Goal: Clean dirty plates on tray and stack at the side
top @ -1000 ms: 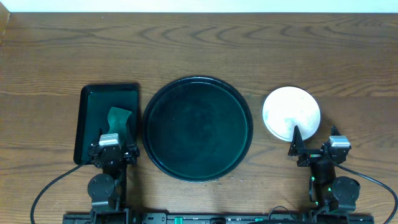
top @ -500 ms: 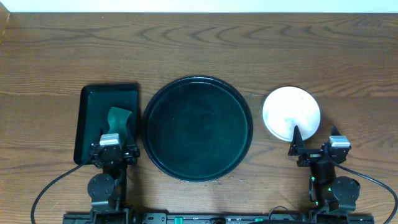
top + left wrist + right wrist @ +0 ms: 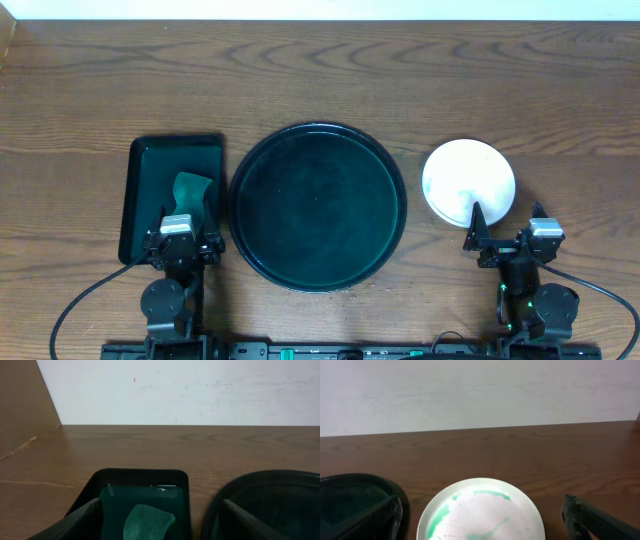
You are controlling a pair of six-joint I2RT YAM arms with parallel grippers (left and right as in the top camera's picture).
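One wooden table (image 3: 320, 80) fills the overhead view and carries everything else, with a pale wall behind it in both wrist views; at its middle lies the round black tray (image 3: 318, 206), the widest item, its low rim showing as a dark arc at the right edge of the left wrist view and the left edge of the right wrist view. Just left of it, close but not touching, sits a rectangular dark green tray (image 3: 150, 170); a teal-green sponge (image 3: 190, 190) rests inside, toward its near right part.

Right of the black tray, apart from it and directly on the wood, lies a round white plate (image 3: 468, 180); the right wrist view shows green smears across its upper face (image 3: 480, 510) (whether more plates lie under it cannot be told from these angles).

Left gripper (image 3: 181, 232) hangs over the near edge of the green tray, fingers spread wide with nothing between them, the sponge just ahead; right gripper (image 3: 507, 225) sits at the plate's near rim, fingers likewise wide apart and holding nothing, one fingertip (image 3: 476, 212) overlapping the plate's edge from above.
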